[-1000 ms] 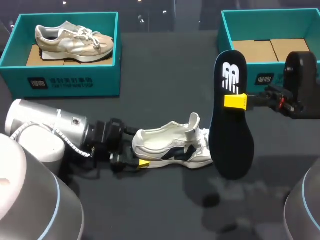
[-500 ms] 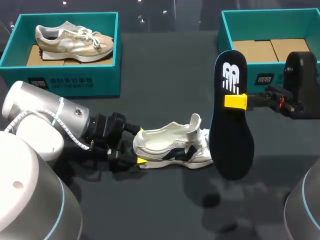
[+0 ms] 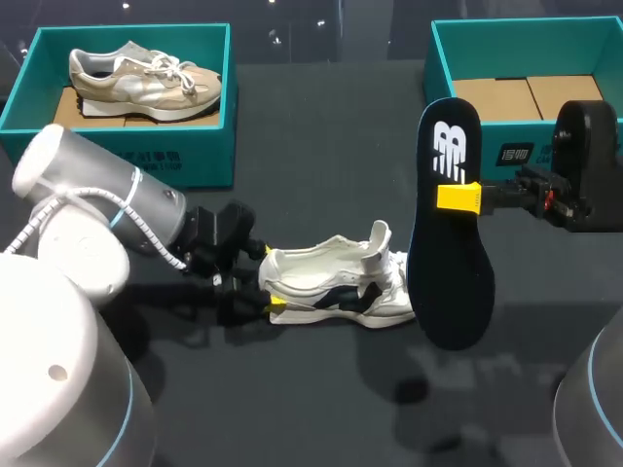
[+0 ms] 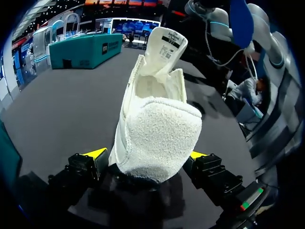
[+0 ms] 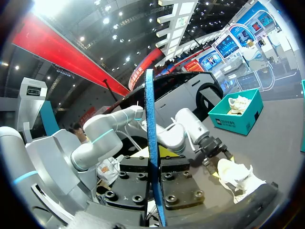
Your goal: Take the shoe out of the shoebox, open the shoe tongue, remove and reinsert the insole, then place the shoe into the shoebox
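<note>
The right gripper (image 3: 458, 197), at the right middle of the head view, is clamped on the dark insole (image 3: 450, 282) a little above its midpoint. The right wrist view shows the insole's blue edge (image 5: 151, 157) pinched between the two finger blocks. The insole hangs upright with its long axis vertical and its logo end at the top. Its lower end sits just beside the toe of the white shoe (image 3: 331, 282), covering the toe's tip from this angle.

The left gripper (image 3: 273, 279), at centre left, is open around the shoe's heel. In the left wrist view a yellow tip sits at each side of the fleecy heel collar (image 4: 159, 138), and the shoe runs straight ahead from the fingers.

The shoe rests on the dark table (image 3: 321, 146) at the centre of the frame. Its long axis is horizontal, with the heel to the left, the toe to the right, the mouth facing up and the tongue (image 3: 378, 238) raised.

The insole therefore stands crosswise to the shoe. To go back in, it would probably need tilting to lie along the shoe. The right arm is placed for that while the left is open around the heel.

An empty teal shoebox (image 3: 516, 39) sits at the upper right.
</note>
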`<state>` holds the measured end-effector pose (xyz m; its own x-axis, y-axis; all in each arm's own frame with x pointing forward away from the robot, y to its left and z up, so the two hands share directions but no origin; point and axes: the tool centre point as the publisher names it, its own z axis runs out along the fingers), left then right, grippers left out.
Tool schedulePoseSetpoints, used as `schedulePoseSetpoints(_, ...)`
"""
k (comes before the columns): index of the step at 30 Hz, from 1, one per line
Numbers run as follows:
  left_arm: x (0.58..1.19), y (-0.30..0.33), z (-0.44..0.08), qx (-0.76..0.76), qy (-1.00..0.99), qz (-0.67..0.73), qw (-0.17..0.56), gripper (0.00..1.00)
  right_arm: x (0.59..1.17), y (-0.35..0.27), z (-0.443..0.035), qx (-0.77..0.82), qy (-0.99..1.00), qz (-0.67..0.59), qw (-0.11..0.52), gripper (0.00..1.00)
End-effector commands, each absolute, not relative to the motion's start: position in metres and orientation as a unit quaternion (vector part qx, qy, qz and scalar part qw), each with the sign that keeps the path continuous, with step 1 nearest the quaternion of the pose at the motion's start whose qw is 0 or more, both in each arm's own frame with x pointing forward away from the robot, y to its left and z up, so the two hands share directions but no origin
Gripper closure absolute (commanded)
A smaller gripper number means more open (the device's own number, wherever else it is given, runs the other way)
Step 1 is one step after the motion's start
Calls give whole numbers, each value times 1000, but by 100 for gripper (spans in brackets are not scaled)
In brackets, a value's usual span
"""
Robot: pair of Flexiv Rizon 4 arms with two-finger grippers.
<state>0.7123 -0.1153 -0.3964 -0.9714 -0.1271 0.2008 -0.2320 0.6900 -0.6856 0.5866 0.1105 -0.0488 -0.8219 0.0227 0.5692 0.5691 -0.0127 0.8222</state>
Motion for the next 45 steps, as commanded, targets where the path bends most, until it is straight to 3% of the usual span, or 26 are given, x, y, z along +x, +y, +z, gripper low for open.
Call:
schedulePoseSetpoints(1,715,-117,-388,102,-949,286,84,0,584,111,-49,-222,-673,-677,200,100)
schedulePoseSetpoints(16,727,-119,-370,81,-971,215,73,0,584,111,-49,-222,-673,-677,200,100)
schedulePoseSetpoints(27,737,-128,-359,58,-985,72,145,0,584,111,-49,-222,-673,-677,200,100)
schedulePoseSetpoints(45,724,-126,-350,-11,-997,29,74,0,584,111,-49,-222,-673,-677,200,100)
